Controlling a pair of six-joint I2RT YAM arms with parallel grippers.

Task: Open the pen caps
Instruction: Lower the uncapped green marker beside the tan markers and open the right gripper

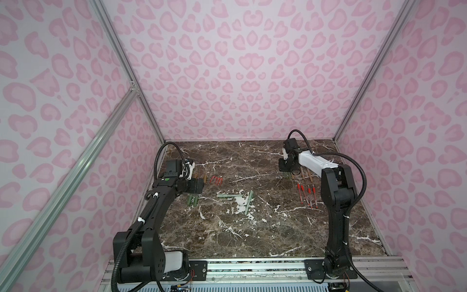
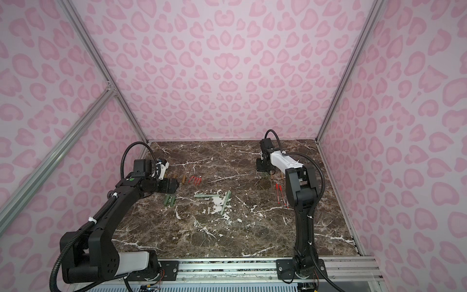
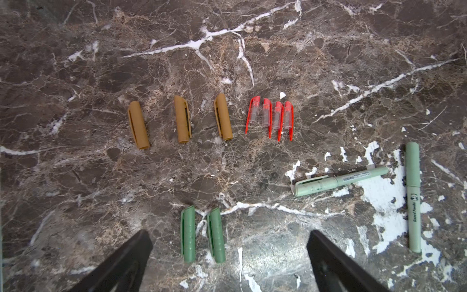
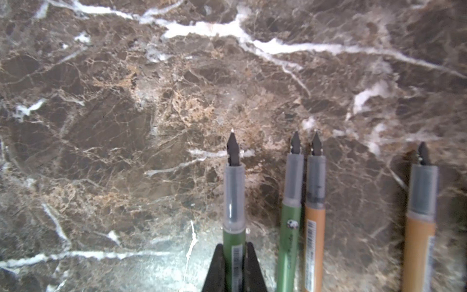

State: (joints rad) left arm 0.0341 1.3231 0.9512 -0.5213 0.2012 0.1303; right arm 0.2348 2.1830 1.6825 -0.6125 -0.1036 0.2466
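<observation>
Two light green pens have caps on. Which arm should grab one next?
Probably left: the left pincer is open and empty, near a capped light green pen. The right pincer is shut on an uncapped green pen.

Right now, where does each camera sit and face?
Top views: high over the front rail, looking down at the marble table; left arm and right arm show.
Left wrist: faces down on the pen caps; open left hand shows.
Right wrist: looks along the green pen in the right hand.
Shared: green caps, left wrist and both top views.
</observation>
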